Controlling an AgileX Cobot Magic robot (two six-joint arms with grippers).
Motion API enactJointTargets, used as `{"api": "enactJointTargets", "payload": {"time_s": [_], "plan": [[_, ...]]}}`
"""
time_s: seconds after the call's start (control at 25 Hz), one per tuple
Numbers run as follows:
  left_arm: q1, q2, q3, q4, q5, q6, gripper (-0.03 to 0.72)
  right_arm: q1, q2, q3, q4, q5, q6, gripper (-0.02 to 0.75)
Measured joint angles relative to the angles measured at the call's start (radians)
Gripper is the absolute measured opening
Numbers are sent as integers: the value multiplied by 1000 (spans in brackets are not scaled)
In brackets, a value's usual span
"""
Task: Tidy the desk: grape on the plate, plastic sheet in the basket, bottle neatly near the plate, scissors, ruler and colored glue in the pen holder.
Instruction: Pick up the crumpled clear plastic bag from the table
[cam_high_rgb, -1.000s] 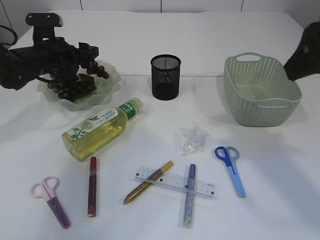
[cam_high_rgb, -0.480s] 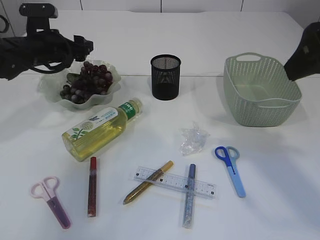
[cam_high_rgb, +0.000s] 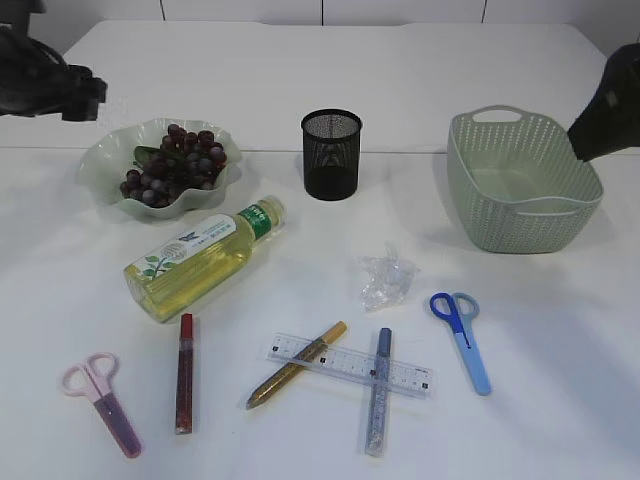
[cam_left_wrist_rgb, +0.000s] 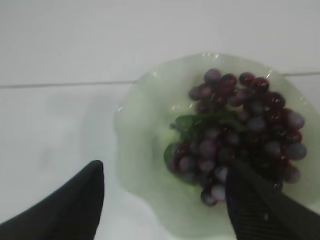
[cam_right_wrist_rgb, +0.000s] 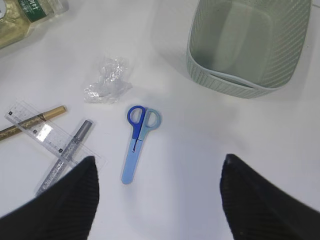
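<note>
To the right of the left end effector (cam_left_wrist_rgb: 162, 200), its fingers spread empty, grape (cam_left_wrist_rgb: 240, 135) fills the plate (cam_left_wrist_rgb: 145, 125).

Two scissors: pink (cam_high_rgb: 100, 402), blue (cam_high_rgb: 462, 338). Three glue pens: red (cam_high_rgb: 185, 372), gold (cam_high_rgb: 296, 364), silver (cam_high_rgb: 378, 390). One ruler (cam_high_rgb: 347, 365), bottle (cam_high_rgb: 203, 258), plastic sheet (cam_high_rgb: 385, 277), pen holder (cam_high_rgb: 331, 154), basket (cam_high_rgb: 522, 180), plate (cam_high_rgb: 108, 160), grape bunch (cam_high_rgb: 172, 176).

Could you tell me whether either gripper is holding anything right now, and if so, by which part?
Nothing is held: the left gripper is open to the left of the grapes, and the right gripper is open over the table.
</note>
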Motion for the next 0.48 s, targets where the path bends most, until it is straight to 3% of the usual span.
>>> {"api": "enactJointTargets", "payload": {"time_s": [0.16, 0.36, 0.48], "plan": [[0, -84, 0, -81, 256, 83, 549, 0, 0, 0, 0, 0, 0, 584], [0, -140, 0, -335, 506, 374, 548, 0, 0, 0, 0, 0, 0, 584], [0, -167, 0, -419, 622, 425, 548, 0, 0, 0, 0, 2, 0, 584]]}}
